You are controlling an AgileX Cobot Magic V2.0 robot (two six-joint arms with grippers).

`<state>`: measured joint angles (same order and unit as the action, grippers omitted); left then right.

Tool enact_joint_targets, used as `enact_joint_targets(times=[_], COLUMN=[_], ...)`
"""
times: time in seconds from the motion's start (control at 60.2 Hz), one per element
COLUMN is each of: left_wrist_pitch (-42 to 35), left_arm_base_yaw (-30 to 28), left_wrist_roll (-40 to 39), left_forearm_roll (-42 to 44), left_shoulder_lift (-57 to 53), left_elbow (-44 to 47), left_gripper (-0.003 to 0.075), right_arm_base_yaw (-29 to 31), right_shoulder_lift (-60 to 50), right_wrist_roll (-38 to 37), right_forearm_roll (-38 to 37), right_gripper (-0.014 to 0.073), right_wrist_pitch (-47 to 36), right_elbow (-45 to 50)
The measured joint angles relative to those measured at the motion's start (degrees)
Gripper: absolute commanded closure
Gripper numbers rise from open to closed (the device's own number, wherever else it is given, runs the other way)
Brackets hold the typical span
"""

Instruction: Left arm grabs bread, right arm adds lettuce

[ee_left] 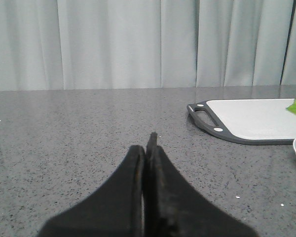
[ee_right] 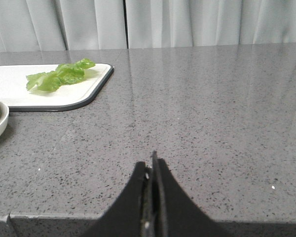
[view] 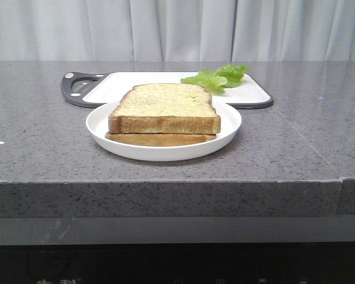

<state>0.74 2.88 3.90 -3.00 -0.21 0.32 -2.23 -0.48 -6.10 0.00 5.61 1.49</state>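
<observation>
Front view: a white plate (view: 225,131) sits on the grey speckled counter (view: 41,148). Two slices are stacked on it; the bread (view: 165,106), the thicker slice, lies flat on top of a thinner slice (view: 160,139). Directly behind the plate lies a white cutting board (view: 136,80) with a dark rim and handle. The lettuce (view: 218,77) rests on the board's right portion. Neither arm appears here.

Left wrist view: the left hand (ee_left: 149,148) is low over bare counter, its two black fingers pressed together and gripping nothing. The cutting board's handle end, a sliver of lettuce and the plate's edge are well apart from it.

Right wrist view: the right hand (ee_right: 153,165) is likewise closed and empty, above the counter near its front edge. The lettuce lies on the board's corner, well apart from the fingertips.
</observation>
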Motion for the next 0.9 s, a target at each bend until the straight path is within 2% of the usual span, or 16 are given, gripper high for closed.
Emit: enact_joint_targets(times=[0.897], left_wrist_pitch=[-0.74], left_arm_base_yaw=[0.0], left_wrist_roll=[0.0], left_forearm_roll=[0.0], left_shoulder_lift=[0.0], left_elbow=[0.0], left_gripper=[0.0741], right_arm_base_yaw=[0.0], right_shoulder_lift=[0.0], right_wrist_roll=[0.0], right_forearm_roll=[0.0], right_gripper=[0.0711], right_wrist_pitch=[-0.99], right_elbow=[0.0])
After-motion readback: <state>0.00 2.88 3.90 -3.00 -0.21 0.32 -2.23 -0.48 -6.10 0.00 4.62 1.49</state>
